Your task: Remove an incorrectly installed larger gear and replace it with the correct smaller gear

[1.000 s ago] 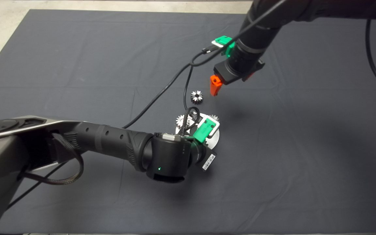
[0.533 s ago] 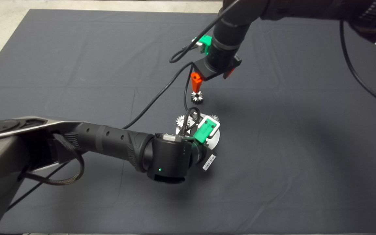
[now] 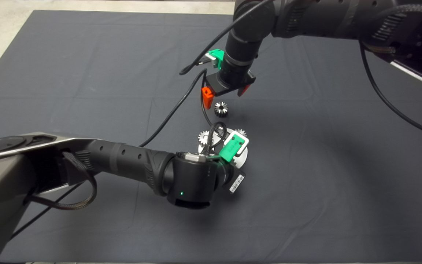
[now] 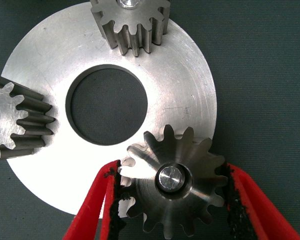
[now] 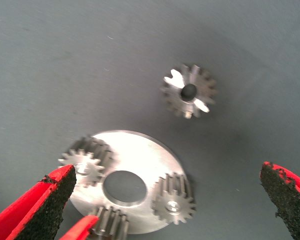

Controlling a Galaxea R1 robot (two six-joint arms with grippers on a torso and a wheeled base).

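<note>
Moving in from the mat's far right, the right gripper is now hovering just over the smaller gear, fingers spread wide. That gear is lying loose beyond the round plate. Left gripper is clamping the plate's gear.

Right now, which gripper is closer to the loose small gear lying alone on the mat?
Right. The right gripper hovers just above the loose small gear, jaws open. The left gripper is farther off, at the round plate, its jaws flanking a mounted gear.
</note>
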